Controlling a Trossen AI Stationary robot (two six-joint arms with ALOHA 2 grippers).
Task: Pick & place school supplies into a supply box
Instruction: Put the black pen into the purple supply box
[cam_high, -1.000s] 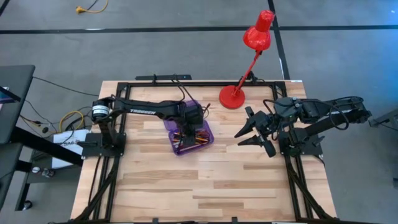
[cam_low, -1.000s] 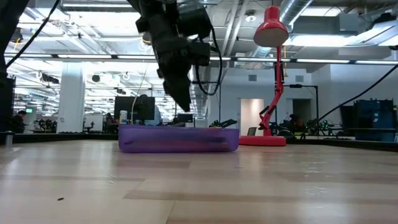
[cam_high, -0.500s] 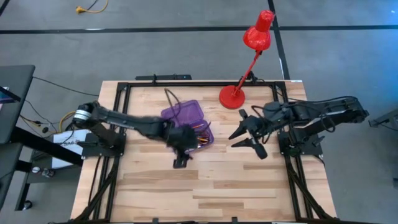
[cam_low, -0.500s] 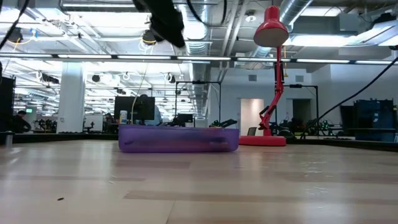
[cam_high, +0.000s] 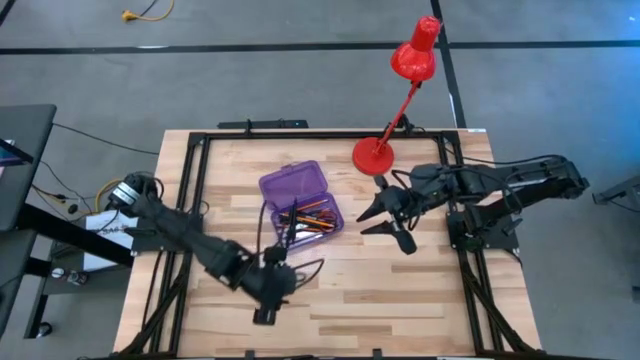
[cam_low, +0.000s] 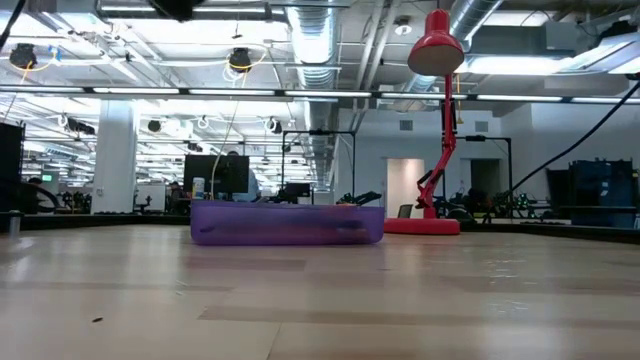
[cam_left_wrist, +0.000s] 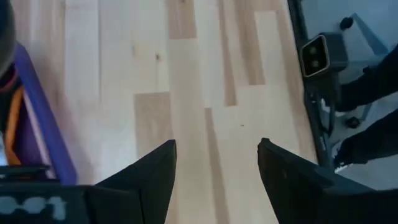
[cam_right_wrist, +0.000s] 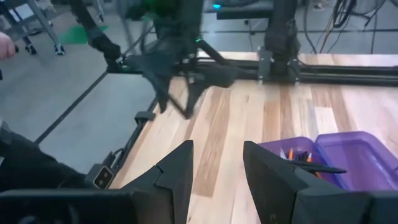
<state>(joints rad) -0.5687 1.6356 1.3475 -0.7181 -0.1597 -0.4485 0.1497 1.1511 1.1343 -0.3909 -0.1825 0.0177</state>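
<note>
Supplies fill purple supply box (cam_high: 301, 204); both grippers, left gripper (cam_high: 265, 303) and right gripper (cam_high: 385, 222), spread empty; no legible writing.

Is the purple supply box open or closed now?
Open: in the high view the supply box has its lid folded back, pencils visible inside.

overhead, table-level, two wrist cameras

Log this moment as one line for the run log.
left gripper: open, empty, front of table | right gripper: open, empty, right of supply box | box: lid open, pencils and pens inside
</note>
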